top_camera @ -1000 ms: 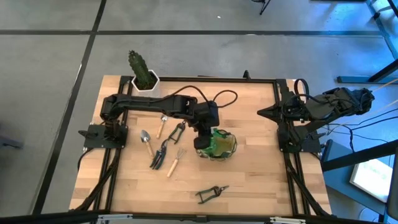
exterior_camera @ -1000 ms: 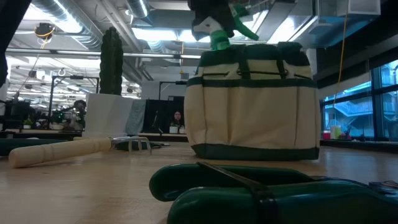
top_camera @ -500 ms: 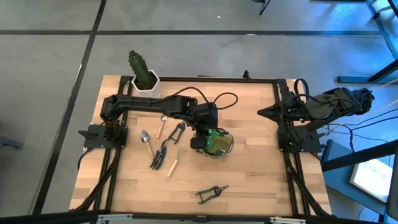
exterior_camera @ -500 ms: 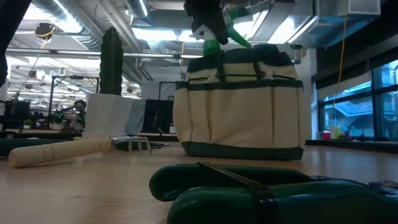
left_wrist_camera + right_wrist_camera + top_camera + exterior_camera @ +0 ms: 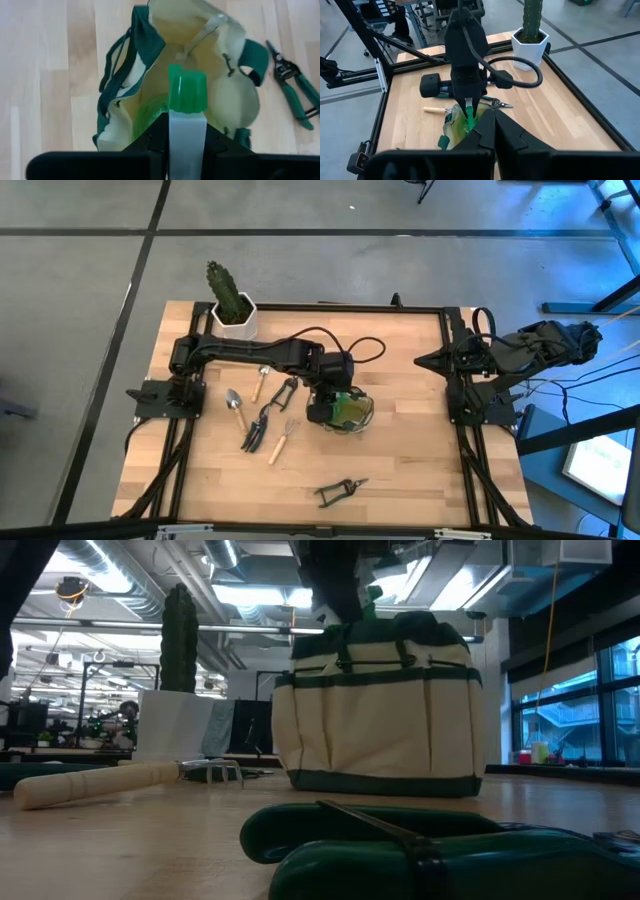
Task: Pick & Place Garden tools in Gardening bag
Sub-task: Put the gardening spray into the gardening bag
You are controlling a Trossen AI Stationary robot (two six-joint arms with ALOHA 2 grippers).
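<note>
You see the left gripper [image 5: 187,131] clamped on the green plastic spray bottle [image 5: 186,90], directly above the soft olive-and-tan fabric bag [image 5: 220,95] (mouth open); right gripper [image 5: 490,125] is closed.

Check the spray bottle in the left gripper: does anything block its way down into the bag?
Nothing visible does. The left gripper holds the spray bottle directly over the gardening bag, whose mouth is open, the bottle's lower end already inside.

The high view looks straight down on the whole worktop [image 5: 400,450]. The low view sits at worktop level, close behind shears [image 5: 420,850], facing the bag [image 5: 380,710]. The left wrist view peers down into that bag [image 5: 220,90]; the right wrist view looks across from afar, sharing it [image 5: 451,131].
</note>
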